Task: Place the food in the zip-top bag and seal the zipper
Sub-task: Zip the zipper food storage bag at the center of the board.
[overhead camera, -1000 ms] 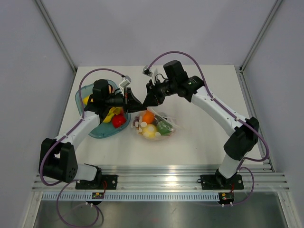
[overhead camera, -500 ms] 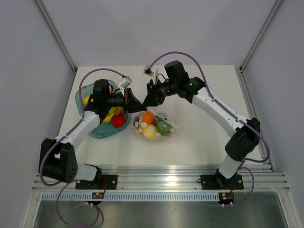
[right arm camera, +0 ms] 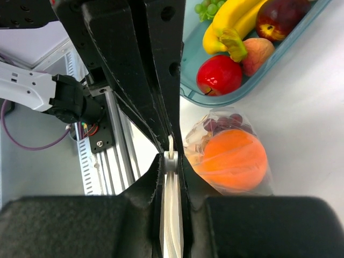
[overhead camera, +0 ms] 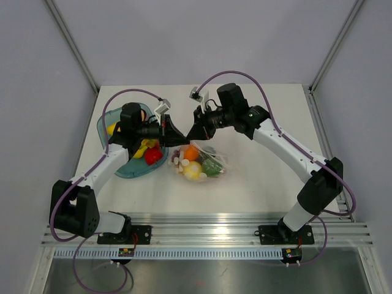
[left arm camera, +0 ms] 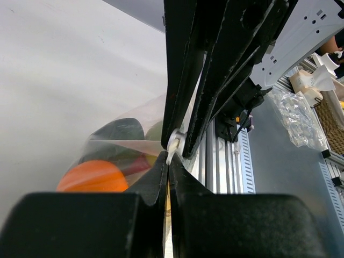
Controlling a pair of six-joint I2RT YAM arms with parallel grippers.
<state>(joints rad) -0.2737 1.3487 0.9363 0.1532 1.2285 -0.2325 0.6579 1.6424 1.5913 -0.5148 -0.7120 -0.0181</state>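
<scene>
The clear zip-top bag (overhead camera: 201, 162) lies right of the bowl. It holds an orange (overhead camera: 191, 151), a yellow piece (overhead camera: 193, 171) and a green piece (overhead camera: 211, 164) of the food. Its mouth edge is lifted between the two grippers, which meet tip to tip above it. My left gripper (overhead camera: 175, 135) is shut on the zipper (left arm camera: 169, 157). My right gripper (overhead camera: 189, 132) is shut on the zipper strip (right arm camera: 172, 215) at its white slider (right arm camera: 171, 160). The orange (right arm camera: 232, 157) and purple grapes (right arm camera: 229, 118) show through the bag (right arm camera: 200, 141) beside the right fingers.
The translucent blue-green bowl (overhead camera: 110, 117) sits at the left under my left arm. It holds a banana (right arm camera: 232, 17), a red apple (right arm camera: 219, 75), a peach (right arm camera: 257, 49) and green grapes (right arm camera: 209, 7). An aluminium rail (overhead camera: 202, 219) runs along the near table edge.
My right gripper has closed tighter on the zipper, and the right arm has shifted slightly to the right. The left arm and the bag have stayed put.
</scene>
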